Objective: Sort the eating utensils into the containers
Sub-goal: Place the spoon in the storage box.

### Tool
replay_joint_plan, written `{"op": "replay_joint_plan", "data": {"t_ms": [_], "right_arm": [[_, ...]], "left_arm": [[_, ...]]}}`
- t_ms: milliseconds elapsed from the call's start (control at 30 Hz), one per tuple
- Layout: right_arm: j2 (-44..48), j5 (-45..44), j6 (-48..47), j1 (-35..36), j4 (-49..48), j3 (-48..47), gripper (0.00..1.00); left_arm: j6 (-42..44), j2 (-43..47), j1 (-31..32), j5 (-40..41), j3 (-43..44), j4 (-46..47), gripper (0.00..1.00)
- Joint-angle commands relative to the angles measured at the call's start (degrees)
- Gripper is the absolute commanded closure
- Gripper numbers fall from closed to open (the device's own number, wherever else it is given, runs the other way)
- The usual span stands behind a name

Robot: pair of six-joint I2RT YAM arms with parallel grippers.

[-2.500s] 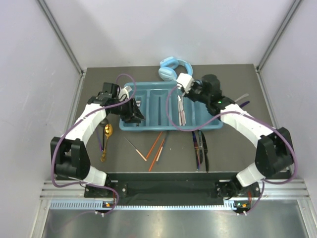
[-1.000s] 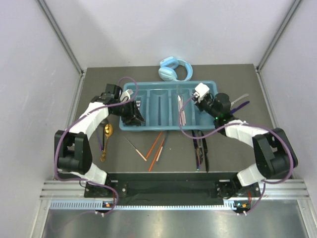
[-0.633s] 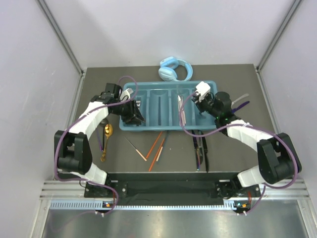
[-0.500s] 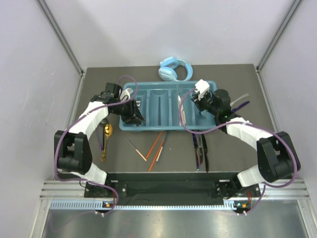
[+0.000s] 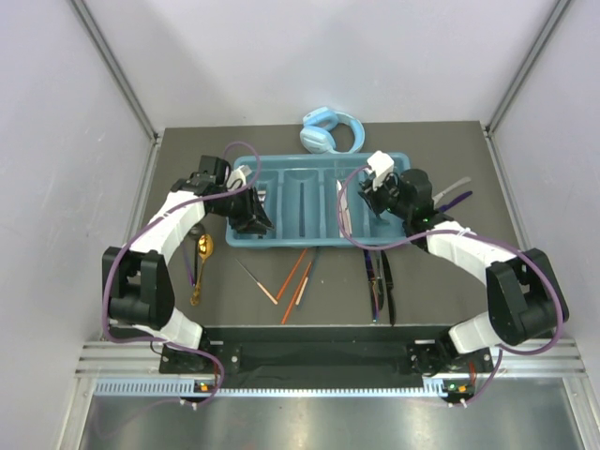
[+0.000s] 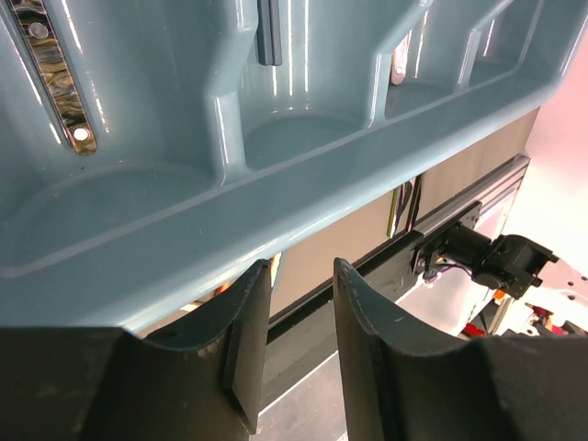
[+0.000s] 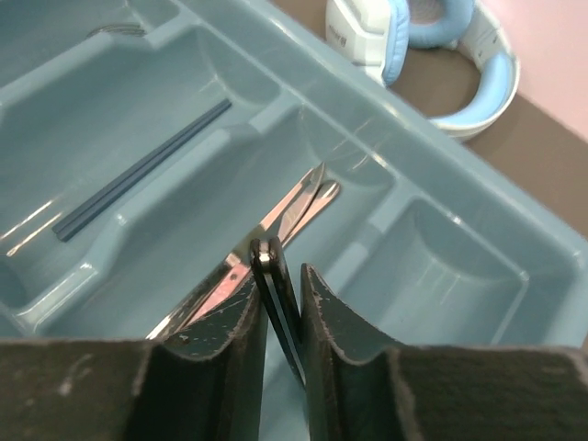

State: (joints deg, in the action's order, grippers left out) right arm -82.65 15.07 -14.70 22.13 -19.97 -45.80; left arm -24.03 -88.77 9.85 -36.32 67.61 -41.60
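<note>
The teal tray of containers point(image 5: 309, 243) lies mid-table. My right gripper point(image 5: 364, 204) hangs over its right-hand compartments, shut on the dark knife point(image 7: 274, 276), which stands on end between the fingers above the silver knives point(image 7: 296, 204) in one compartment. My left gripper point(image 5: 255, 217) sits at the tray's near left corner, open and holding nothing, its tips point(image 6: 301, 266) above the tray rim point(image 6: 276, 197). On the table lie a gold spoon point(image 5: 202, 249), orange chopsticks point(image 5: 296, 272) and dark and purple knives point(image 5: 380, 277).
Light blue headphones point(image 5: 330, 131) sit behind the tray, close to its back rim point(image 7: 432, 175). A dark chopstick point(image 7: 142, 170) lies in a middle compartment and a silver handle point(image 6: 55, 78) in the leftmost. More utensils point(image 5: 457, 193) rest right of the tray.
My right wrist has drifted slightly right and toward the front over the tray, still carrying the dark knife. The left arm has stayed put at the tray corner.
</note>
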Motion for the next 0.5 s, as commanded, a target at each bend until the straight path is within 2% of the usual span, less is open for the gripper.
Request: {"op": "replay_joint_plan", "data": {"t_ms": [0, 100, 167, 367, 400, 433, 467], "right_arm": [[-0.1, -1.4, 3.8, 0.5, 5.8, 0.2, 0.78], [-0.8, -1.4, 4.6, 0.8, 8.9, -1.5, 0.79], [-1.3, -1.5, 5.0, 1.1, 10.7, -2.3, 0.83], [-0.4, -1.6, 7.0, 1.5, 10.9, -0.8, 0.88], [-0.3, -1.4, 7.6, 1.5, 10.5, -0.1, 0.92], [-0.3, -1.4, 7.6, 1.5, 9.0, 0.3, 1.00], [-0.2, -1.7, 7.4, 1.6, 8.1, 0.6, 1.00]], "left_arm": [[0.8, 1.1, -0.1, 0.5, 2.1, -0.5, 0.62], [0.9, 1.1, -0.1, 0.7, 2.1, -0.6, 0.62], [0.9, 1.0, -0.1, 0.7, 2.2, -0.6, 0.62], [0.9, 0.7, -0.1, 1.0, 2.4, -0.7, 0.62], [0.9, 0.7, -0.1, 1.0, 2.4, -0.6, 0.62], [0.9, 0.6, -0.1, 1.0, 2.3, -0.7, 0.62], [0.9, 0.5, -0.1, 1.1, 2.4, -0.7, 0.62]]}}
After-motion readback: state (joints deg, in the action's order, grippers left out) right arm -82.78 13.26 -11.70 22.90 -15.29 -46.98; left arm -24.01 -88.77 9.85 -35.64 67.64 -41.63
